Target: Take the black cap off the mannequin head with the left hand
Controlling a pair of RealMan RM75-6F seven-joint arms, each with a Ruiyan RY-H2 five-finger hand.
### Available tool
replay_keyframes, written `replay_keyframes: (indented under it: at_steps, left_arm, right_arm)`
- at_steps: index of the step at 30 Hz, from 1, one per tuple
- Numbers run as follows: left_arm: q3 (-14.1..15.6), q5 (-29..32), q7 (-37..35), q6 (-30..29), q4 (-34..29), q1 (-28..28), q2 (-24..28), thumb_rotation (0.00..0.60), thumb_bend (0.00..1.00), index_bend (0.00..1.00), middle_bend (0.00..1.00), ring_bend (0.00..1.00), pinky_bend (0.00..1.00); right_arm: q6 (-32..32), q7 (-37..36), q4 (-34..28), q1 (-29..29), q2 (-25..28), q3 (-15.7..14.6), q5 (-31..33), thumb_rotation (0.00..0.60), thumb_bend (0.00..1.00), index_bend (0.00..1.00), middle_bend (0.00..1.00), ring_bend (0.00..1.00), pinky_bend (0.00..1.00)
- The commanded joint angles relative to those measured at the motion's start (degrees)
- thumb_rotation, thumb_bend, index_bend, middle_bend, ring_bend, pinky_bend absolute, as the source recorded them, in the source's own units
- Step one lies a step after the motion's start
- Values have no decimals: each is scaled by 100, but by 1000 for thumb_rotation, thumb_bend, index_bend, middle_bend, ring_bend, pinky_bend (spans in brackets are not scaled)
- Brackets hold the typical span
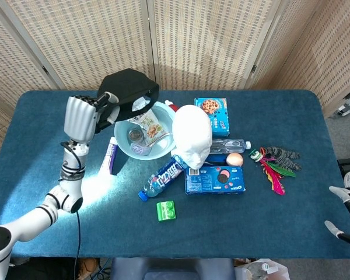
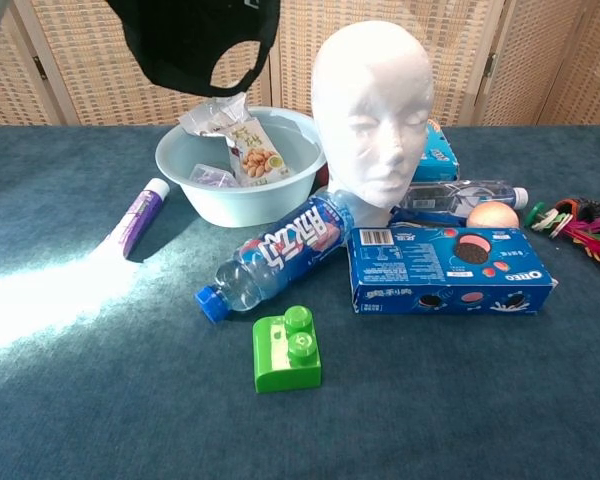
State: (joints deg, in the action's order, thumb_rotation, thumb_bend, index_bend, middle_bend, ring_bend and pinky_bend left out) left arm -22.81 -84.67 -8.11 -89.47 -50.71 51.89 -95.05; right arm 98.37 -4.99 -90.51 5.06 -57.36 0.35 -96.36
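Observation:
The black cap [image 1: 128,88] hangs in the air above the left part of the table, off the mannequin head. My left hand [image 1: 86,116] grips it by its left edge, raised well above the tabletop. In the chest view the cap [image 2: 195,45] dangles at the top left, over the bowl's far side. The white mannequin head [image 1: 192,136] stands bare in the middle of the table, also bare in the chest view [image 2: 372,108]. My right hand [image 1: 345,213] shows only as fingers at the right edge of the head view, off the table, and they are spread wide open.
A light blue bowl [image 1: 126,146] with snack packets sits left of the mannequin head. A purple tube [image 1: 112,155], a lying water bottle [image 1: 163,176], a green brick [image 1: 166,210], an Oreo box [image 1: 216,179], a cookie box [image 1: 213,111], a peach [image 1: 235,158] and feathered toys [image 1: 275,164] lie around.

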Motion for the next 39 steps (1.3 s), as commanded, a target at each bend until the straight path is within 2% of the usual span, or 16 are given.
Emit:
replay_keyframes:
  at_steps: [1,12,23,30,39]
  left_arm:
    - [223,-92,-82,-156,-142,-300,269,600,380,635,1000,1000,1000]
    - [1000,-563,18,-812,-320,-1267,843,600,379,635,1000,1000,1000]
    - [1525,-901,90,-1091,-293,-1898,1178,600,379,639,1000,1000,1000]
    - [1802,-1089,73,-1015,-122,-2081,1068,600,380,639,1000,1000,1000]
    - [2118,-1390,236,-676,539,-2027,527,600,380,639,1000,1000,1000]
  right_arm:
    - [-6,7,-9,-12,4,4,-9,600,106,254,294,224,258]
    - [-56,20,-35,-85,23,6,-79,600,106,254,294,224,258]
    - [-105,30,-49,-137,15,-1,-113,600,106,254,294,224,258]
    - [-143,66,-85,-173,9,-6,-135,600,106,254,294,224,258]
    - [-116,93,-116,-166,20,-14,-137,600,106,254,294,224,258]
